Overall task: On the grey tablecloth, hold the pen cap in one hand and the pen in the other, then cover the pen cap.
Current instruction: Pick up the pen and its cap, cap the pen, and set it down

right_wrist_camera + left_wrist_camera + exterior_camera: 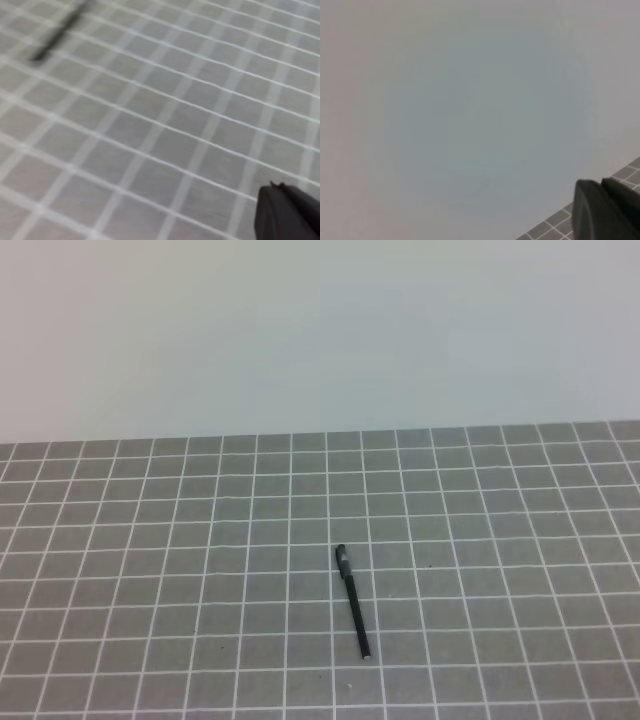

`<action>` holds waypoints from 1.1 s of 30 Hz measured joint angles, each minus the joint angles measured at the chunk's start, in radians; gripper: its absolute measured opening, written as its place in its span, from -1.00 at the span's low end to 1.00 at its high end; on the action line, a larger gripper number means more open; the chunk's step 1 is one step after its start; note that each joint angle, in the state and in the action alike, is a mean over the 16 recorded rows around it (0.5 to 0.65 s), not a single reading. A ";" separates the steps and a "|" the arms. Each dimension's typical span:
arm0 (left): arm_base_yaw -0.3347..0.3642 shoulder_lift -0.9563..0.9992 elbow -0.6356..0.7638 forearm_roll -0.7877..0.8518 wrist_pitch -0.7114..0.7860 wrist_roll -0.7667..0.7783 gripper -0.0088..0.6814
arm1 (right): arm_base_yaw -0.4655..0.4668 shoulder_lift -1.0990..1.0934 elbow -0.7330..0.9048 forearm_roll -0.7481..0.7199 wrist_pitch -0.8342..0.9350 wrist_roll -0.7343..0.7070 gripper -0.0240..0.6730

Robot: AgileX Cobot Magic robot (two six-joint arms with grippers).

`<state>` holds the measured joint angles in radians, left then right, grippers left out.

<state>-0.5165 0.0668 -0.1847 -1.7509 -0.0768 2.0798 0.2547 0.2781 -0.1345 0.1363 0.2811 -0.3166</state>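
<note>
The pen [354,605] lies alone on the grey tablecloth [200,570], a little right of centre, slanting from upper left to lower right with a small pale tip at its near end. Its far end is thicker, with a greyish band; this looks like the pen cap [342,556], on or against the pen, I cannot tell which. In the right wrist view the pen [57,32] is a blurred dark streak at top left. Neither arm shows in the high view. My left gripper [601,184] and right gripper [278,187] each show only dark fingertips pressed together, holding nothing.
A plain pale wall [320,330] rises behind the cloth's far edge, and the left wrist view faces it, with only a corner of the grey tablecloth [555,222] showing. The right wrist camera looks down on the grey tablecloth [150,125], with the pen at the top left of its view.
</note>
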 joint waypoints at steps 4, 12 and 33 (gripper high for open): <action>0.007 0.000 0.000 0.000 0.003 0.000 -0.98 | -0.101 -0.106 0.065 0.014 -0.043 0.002 -0.92; 0.115 0.002 0.000 -0.020 0.012 -0.001 -0.98 | -0.202 -0.261 0.132 0.032 -0.040 0.005 -0.92; 0.465 0.080 0.000 -0.020 0.020 -0.070 -0.98 | -0.217 -0.299 0.127 -0.057 0.035 0.153 -0.92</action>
<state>-0.0514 0.1464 -0.1847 -1.7708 -0.0564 2.0101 0.0376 -0.0213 -0.0074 0.0794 0.3156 -0.1633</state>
